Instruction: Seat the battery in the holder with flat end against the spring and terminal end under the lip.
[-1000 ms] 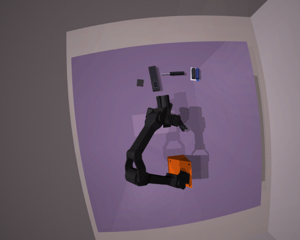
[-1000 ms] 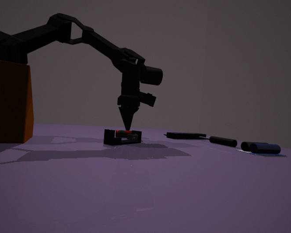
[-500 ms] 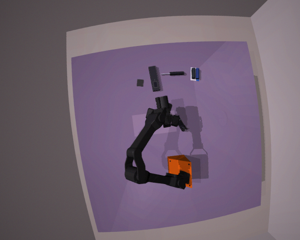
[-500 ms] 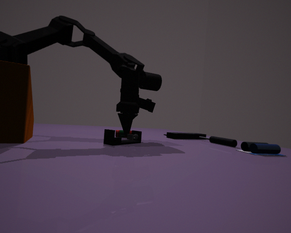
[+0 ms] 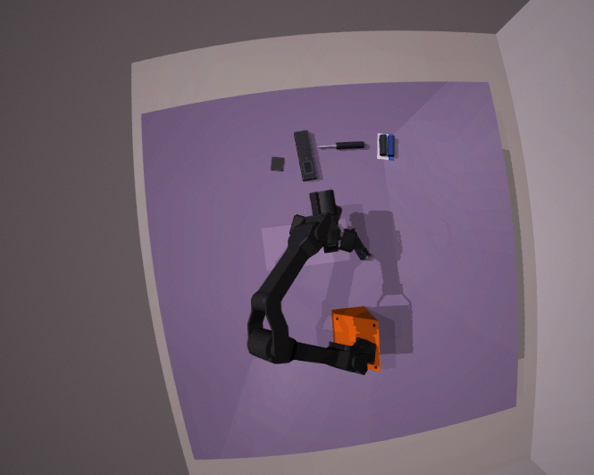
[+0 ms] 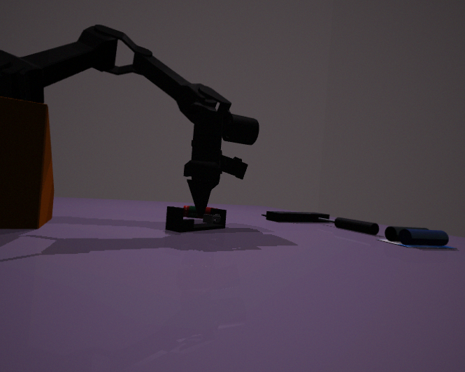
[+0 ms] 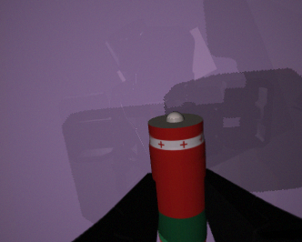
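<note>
On the purple table top (image 6: 264,300) the gripper (image 6: 201,208) is clenched around the red-and-green battery (image 7: 176,173) beside the black holder (image 6: 180,222), apparently to lift it for seating.

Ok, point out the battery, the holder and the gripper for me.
battery (image 7: 176,177): wrist view, on its red body below the white band.
holder (image 6: 177,220): exterior view, on its dark left end wall.
gripper (image 6: 201,208): exterior view, at the fingertips, shut on the battery.
</note>
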Controlling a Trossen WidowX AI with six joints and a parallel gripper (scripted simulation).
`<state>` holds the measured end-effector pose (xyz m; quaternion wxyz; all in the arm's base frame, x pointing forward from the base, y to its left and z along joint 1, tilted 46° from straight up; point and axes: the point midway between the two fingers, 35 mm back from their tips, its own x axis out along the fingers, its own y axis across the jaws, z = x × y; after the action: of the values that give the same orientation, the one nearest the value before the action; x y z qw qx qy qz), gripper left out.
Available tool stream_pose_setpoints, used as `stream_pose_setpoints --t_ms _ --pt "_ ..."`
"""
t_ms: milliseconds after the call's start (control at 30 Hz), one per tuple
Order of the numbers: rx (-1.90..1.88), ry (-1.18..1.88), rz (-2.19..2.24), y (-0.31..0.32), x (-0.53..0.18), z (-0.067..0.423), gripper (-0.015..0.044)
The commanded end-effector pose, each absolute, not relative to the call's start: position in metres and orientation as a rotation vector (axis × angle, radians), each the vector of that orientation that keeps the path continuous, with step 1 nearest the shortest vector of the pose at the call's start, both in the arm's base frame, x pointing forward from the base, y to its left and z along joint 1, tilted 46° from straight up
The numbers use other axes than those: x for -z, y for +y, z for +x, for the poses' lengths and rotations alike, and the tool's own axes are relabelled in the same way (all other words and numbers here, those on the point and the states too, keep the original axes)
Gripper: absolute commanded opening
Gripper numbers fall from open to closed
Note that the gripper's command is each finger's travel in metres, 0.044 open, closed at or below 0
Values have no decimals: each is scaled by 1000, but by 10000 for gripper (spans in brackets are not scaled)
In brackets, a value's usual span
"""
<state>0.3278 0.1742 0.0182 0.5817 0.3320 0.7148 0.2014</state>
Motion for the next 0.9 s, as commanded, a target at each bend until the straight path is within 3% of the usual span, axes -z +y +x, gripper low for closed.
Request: stream_pose_setpoints --t_ms 0,300,867 --pt "-473 1660 779 154 -39 333 76" --pt "-439 1674 809 141 -48 334 76" --pt "512 1856 1521 88 -15 326 76"
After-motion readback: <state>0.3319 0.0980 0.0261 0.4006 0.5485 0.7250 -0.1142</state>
